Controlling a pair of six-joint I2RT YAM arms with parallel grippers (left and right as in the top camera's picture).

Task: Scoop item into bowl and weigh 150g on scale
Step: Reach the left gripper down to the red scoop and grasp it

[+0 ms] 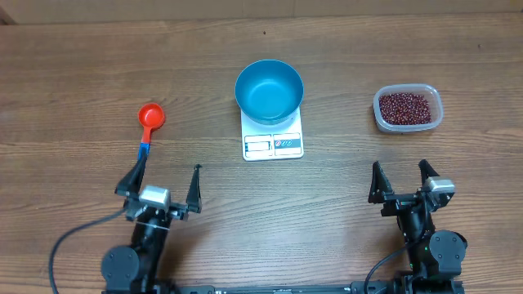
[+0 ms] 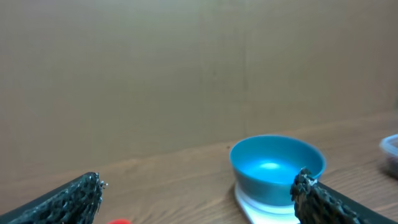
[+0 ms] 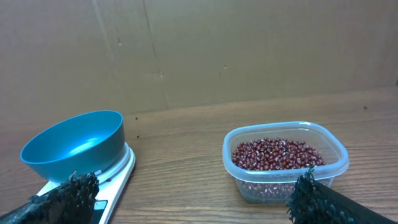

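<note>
Centrally, bowl [image 1: 269,90] overhangs scale [image 1: 273,144]; left jaws and right jaws gape apart, well short of it

Cannot read the scale [image 1: 273,145] display: too small. Barely see the scoop [image 2: 119,221], cut off below; tub [image 2: 392,149], cut off right.

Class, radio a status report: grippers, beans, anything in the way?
Left gripper, right gripper open, empty. Beans in tub; bowl empty on scale. Nothing blocking scoop.

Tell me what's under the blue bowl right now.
The white scale sits under the blue bowl. Only its front strip with the display and label shows; the bowl covers the rest of its top.
</note>
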